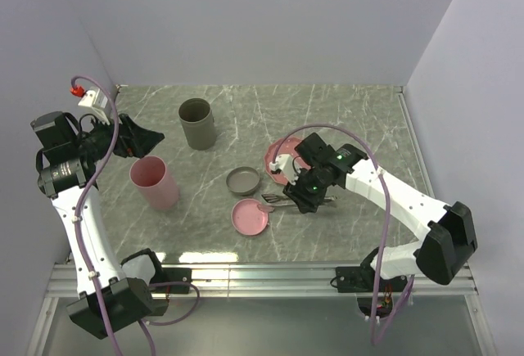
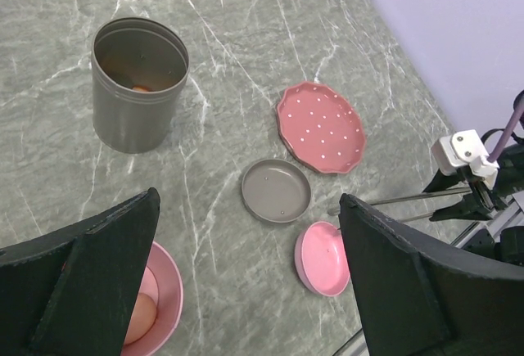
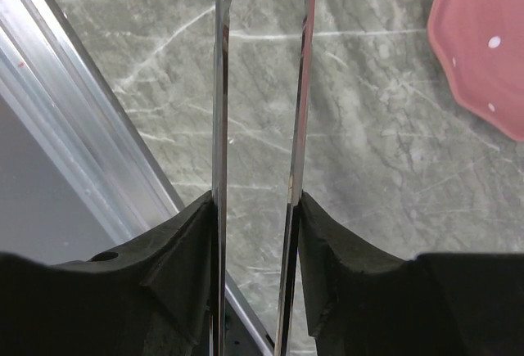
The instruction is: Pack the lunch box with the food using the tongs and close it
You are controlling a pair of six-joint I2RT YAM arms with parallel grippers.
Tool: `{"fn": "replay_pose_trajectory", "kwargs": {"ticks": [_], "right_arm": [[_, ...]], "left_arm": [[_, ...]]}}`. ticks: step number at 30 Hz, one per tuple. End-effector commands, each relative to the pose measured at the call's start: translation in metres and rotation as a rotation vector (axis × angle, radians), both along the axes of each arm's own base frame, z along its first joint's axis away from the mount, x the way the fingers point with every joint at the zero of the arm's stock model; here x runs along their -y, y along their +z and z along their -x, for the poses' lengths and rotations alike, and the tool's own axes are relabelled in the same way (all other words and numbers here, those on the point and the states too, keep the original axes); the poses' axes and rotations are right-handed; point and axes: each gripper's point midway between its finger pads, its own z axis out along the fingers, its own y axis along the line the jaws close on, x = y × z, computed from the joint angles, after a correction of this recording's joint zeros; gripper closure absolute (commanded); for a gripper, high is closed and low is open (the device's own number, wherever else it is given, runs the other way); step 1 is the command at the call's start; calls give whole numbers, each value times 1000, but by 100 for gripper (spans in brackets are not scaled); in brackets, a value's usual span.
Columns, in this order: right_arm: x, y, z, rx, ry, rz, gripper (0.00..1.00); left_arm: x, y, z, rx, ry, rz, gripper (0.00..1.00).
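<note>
My right gripper (image 3: pixel 256 200) is shut on the tongs (image 3: pixel 219 86), one finger pressing on each slim metal arm; the arms stand a little apart. The tongs' tips (image 1: pixel 274 201) lie by the pink lid (image 1: pixel 249 217). The lunch box shows as a pink tub (image 2: pixel 168 299) and a grey tub (image 2: pixel 137 86), both uncovered. A peach egg-shaped piece of food (image 2: pixel 141 317) sits in the pink tub, and an orange bit (image 2: pixel 141 88) shows inside the grey one. My left gripper (image 2: pixel 250 209) hangs open and empty above the pink tub (image 1: pixel 154 182).
A grey lid (image 2: pixel 276 190) and the pink lid (image 2: pixel 323 256) lie upturned mid-table. A pink white-dotted plate (image 2: pixel 321 127) lies bare beyond them, beside my right arm (image 1: pixel 385 188). The metal rail (image 3: pixel 65 127) of the table's near edge runs on the near side of the tongs.
</note>
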Motion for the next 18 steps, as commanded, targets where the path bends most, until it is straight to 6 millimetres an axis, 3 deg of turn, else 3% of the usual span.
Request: {"fn": "replay_pose_trajectory", "kwargs": {"ticks": [1,18], "right_arm": [[-20,15,-15,31,-12,-57,51],[-34,-2,-18,-42,18,-33,61]], "left_arm": [[-1,3,1,41,-2,-34,2],[-4,-6,-1,41,-6,-58,2]]}}
